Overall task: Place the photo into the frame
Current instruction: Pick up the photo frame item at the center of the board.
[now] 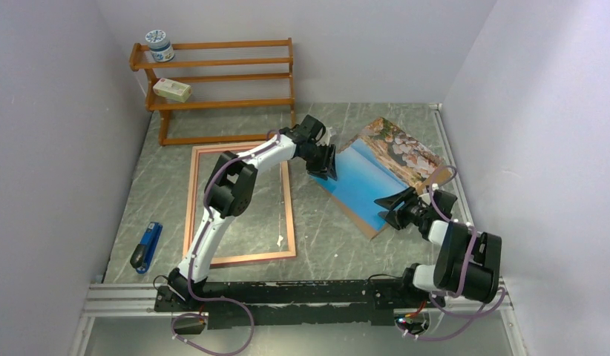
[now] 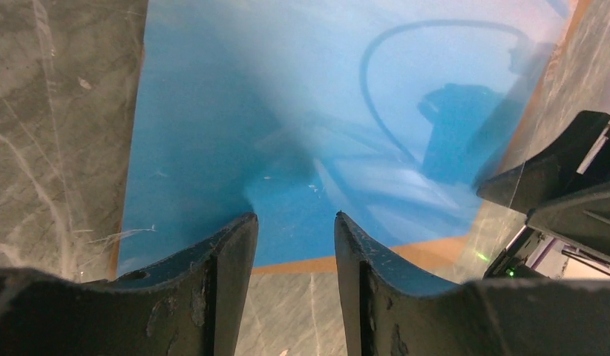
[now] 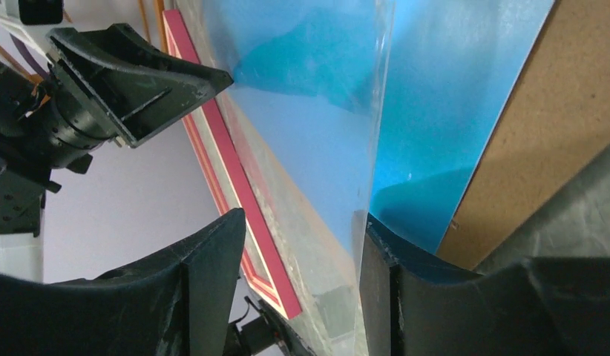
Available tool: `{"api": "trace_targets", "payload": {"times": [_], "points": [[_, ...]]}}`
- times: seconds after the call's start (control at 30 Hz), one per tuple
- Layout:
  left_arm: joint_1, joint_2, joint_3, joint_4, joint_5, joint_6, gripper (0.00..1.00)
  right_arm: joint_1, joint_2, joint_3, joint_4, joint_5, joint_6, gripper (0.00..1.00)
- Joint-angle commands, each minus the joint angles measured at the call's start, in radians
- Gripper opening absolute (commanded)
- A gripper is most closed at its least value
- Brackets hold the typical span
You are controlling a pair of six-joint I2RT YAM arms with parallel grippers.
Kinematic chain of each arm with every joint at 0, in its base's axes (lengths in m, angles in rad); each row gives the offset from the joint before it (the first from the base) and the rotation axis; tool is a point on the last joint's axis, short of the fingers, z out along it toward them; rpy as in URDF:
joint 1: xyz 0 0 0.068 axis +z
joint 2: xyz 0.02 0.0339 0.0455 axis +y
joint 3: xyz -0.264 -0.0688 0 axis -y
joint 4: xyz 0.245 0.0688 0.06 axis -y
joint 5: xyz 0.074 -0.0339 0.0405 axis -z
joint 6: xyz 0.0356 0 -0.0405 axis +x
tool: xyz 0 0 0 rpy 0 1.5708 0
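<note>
The photo lies face up on the brown backing board at the right of the table. The pink frame lies flat to its left. My left gripper is open, with its fingertips over the photo's left edge; in the left wrist view blue print and a strip of board lie under them. My right gripper is open at the photo's near edge. In the right wrist view a thin glossy sheet edge runs between its fingers, close to the right one. The frame's edge shows beyond.
A wooden slatted rack stands at the back left with a jar and a small box on it. A blue stapler lies near the front left. Walls close in the left, back and right sides.
</note>
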Motion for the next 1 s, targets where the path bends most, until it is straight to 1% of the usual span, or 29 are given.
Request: {"api": "trace_targets", "payload": {"times": [0.0, 0.17, 0.23, 0.3, 0.37, 0.47, 0.57, 0.67, 0.77, 0.8, 0.83, 0.93, 0.97], "points": [[-0.015, 0.088, -0.079, -0.151, -0.045, 0.053, 0.51, 0.040, 0.066, 0.061, 0.163, 0.000, 0.029, 0.55], [-0.014, 0.075, -0.074, -0.148, -0.046, 0.055, 0.51, 0.099, 0.127, 0.132, 0.154, 0.080, 0.020, 0.36], [-0.014, 0.064, -0.065, -0.147, -0.048, 0.056, 0.51, 0.109, 0.124, 0.150, 0.151, 0.115, 0.020, 0.30], [-0.008, 0.051, -0.056, -0.146, -0.041, 0.054, 0.51, 0.111, 0.110, 0.164, 0.129, 0.159, 0.014, 0.27], [-0.002, 0.034, -0.048, -0.143, -0.034, 0.045, 0.52, 0.111, 0.096, 0.189, 0.085, 0.199, 0.001, 0.23], [0.026, -0.003, -0.044, -0.115, 0.004, 0.021, 0.54, 0.112, 0.097, 0.253, -0.024, 0.236, -0.029, 0.00], [0.074, -0.051, -0.043, -0.084, 0.051, -0.017, 0.63, 0.111, 0.088, 0.325, -0.149, 0.279, -0.083, 0.00], [0.121, -0.130, -0.045, -0.072, 0.071, -0.034, 0.74, 0.111, 0.025, 0.384, -0.252, 0.305, -0.119, 0.00], [0.165, -0.210, -0.068, -0.078, 0.063, -0.038, 0.78, 0.111, -0.053, 0.445, -0.353, 0.328, -0.129, 0.00], [0.178, -0.236, -0.085, -0.084, 0.040, -0.037, 0.78, 0.111, -0.080, 0.467, -0.391, 0.336, -0.121, 0.00], [0.185, -0.264, -0.106, -0.096, -0.013, -0.035, 0.78, 0.111, -0.106, 0.488, -0.416, 0.352, -0.113, 0.00], [0.192, -0.322, -0.204, -0.169, -0.237, -0.060, 0.78, 0.111, -0.160, 0.554, -0.459, 0.372, -0.091, 0.00], [0.193, -0.334, -0.248, -0.177, -0.276, -0.065, 0.78, 0.111, -0.165, 0.582, -0.480, 0.376, -0.091, 0.00]]}}
